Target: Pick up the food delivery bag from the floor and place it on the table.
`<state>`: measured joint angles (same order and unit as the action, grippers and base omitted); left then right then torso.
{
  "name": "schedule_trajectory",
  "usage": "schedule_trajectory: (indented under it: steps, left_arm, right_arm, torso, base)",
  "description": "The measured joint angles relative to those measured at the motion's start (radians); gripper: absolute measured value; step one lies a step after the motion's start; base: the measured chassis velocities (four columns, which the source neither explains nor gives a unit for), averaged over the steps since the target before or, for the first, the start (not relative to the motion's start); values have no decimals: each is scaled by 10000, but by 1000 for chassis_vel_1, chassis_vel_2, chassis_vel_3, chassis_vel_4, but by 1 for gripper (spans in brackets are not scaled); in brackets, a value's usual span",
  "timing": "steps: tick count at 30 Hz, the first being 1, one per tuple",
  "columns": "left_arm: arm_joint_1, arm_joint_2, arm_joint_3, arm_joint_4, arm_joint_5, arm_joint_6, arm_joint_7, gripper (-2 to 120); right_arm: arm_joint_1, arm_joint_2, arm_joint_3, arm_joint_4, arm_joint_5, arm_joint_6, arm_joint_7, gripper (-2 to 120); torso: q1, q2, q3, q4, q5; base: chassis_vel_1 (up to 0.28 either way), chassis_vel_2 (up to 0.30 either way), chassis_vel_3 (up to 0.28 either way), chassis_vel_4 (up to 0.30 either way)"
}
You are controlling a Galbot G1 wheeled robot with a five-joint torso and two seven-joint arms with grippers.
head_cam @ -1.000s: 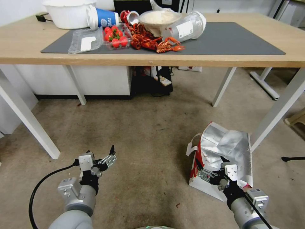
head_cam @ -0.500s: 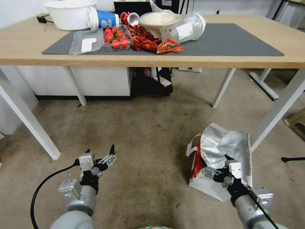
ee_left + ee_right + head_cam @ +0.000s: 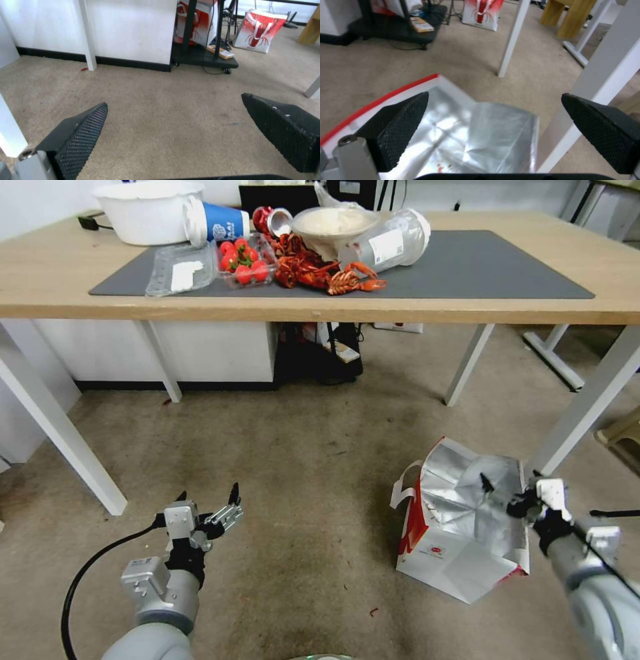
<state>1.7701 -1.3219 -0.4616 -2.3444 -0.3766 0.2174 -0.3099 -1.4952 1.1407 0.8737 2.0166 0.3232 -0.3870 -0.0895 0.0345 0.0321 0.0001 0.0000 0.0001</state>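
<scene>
The food delivery bag sits on the floor, its mouth gaping so the silver foil lining shows, a red side panel and white handles on the side facing the left arm, a small round red logo on its white front. The right claw hangs over the bag's far right corner, just above the foil rim, fingers spread apart and holding nothing; in the right wrist view its two black pads frame the foil opening, with one of the bench's white legs beyond the bag. The left claw hovers above bare floor well to the left of the bag, also spread apart and empty; the left wrist view shows only carpet-like floor between its fingers.

Beyond the bag stands the bench, light wood with a dark grey mat. On the mat's left part lie a tray of cherry tomatoes, red crayfish, a blue paper cup on its side and a white bowl.
</scene>
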Motion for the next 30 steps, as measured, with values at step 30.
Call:
schedule_trajectory:
  steps: [30]
  left_arm:
    - [141,146,-272,-20,90,52,12,100]
  right_arm:
    - [2741,-1207,-1755,-4350,582,-584,787,100]
  torso:
    - [2,19,-1,1,-1]
  base:
    - [0,0,0,0]
